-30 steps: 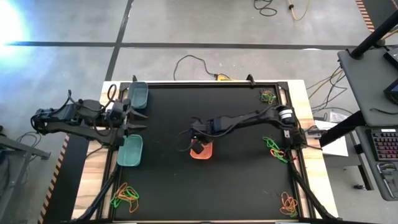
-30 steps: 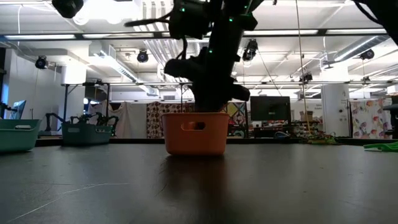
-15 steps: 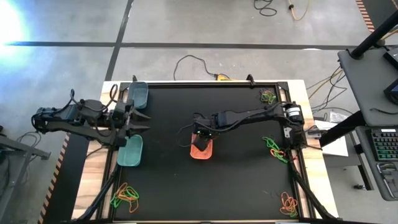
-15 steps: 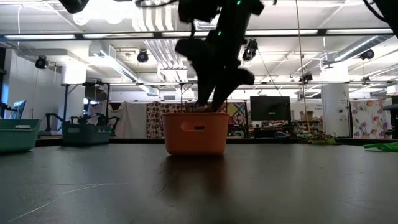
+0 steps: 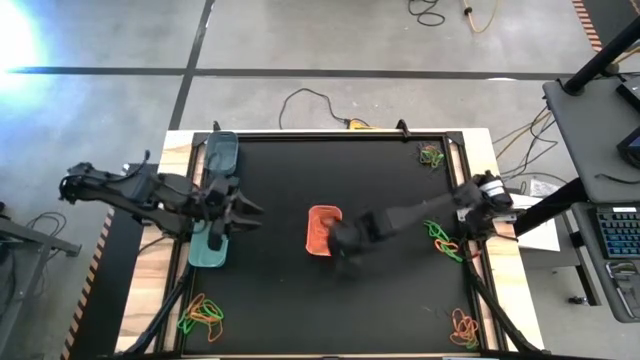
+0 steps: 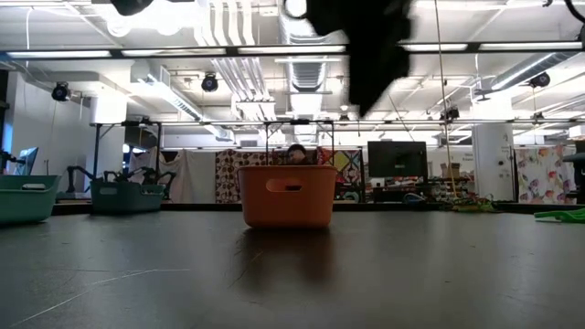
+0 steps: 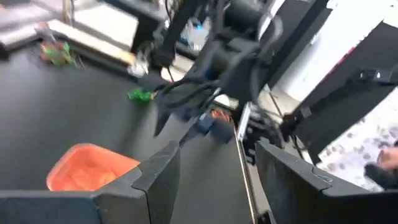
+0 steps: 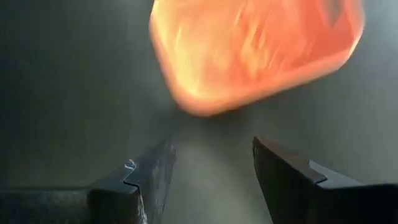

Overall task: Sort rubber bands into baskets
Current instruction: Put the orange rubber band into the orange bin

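The orange basket (image 5: 322, 230) stands on its base on the black mat at mid-table; it also shows in the low view (image 6: 286, 195). My right gripper (image 5: 342, 252) hovers just near and right of it, open and empty (image 8: 211, 168). My left gripper (image 5: 252, 213) is open and empty (image 7: 217, 168), left of the orange basket and above the light teal-green basket (image 5: 210, 245). The dark grey-teal basket (image 5: 222, 152) stands at the far left. Rubber bands lie in piles at the mat's corners: near left (image 5: 200, 312), far right (image 5: 432, 155), right (image 5: 440, 240), near right (image 5: 462, 325).
A raised frame (image 5: 330, 135) borders the mat. My right arm (image 5: 420, 212) reaches across the mat's right half. Cables (image 5: 310, 100) lie on the floor beyond the far edge. The mat between the baskets and the piles is bare.
My right gripper has risen out of the orange basket and drawn back toward the table's near right side, the arm swinging with it. My left gripper has gone toward the table's right, closer to the orange basket. The orange basket stays in place.
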Tool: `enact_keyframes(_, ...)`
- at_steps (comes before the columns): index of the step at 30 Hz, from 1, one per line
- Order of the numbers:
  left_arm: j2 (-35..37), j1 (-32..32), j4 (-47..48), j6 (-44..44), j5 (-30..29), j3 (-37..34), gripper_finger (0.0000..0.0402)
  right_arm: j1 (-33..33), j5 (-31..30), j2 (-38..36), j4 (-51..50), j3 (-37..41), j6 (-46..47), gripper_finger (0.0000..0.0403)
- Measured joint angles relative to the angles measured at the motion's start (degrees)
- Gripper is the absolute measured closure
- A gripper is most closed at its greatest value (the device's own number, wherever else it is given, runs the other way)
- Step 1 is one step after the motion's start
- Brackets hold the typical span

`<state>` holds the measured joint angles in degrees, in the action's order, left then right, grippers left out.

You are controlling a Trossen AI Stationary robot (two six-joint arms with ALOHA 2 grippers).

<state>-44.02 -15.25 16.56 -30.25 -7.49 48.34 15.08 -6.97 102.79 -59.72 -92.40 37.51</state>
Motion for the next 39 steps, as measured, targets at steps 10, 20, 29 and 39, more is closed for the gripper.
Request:
enact_keyframes(10,-7.6,-3.5,-0.6,-9.8,0.0,-0.1,0.0209,21.4,14.3,0.4,-10.5,3.6,27.0,0.0195)
enact_keyframes(20,-14.8,-3.5,-9.0,-6.0,-0.5,-0.1,0.0209,36.6,32.6,0.8,0.0,15.6,47.4,0.0195)
enact_keyframes(29,-16.1,-4.1,-10.6,-3.5,-0.5,-0.1,0.0209,36.4,39.9,0.8,10.9,25.1,51.3,0.0195)
enact_keyframes(39,-15.6,-4.5,-10.5,-1.4,0.6,-0.1,0.0209,37.2,43.1,0.8,24.1,30.4,59.0,0.025)
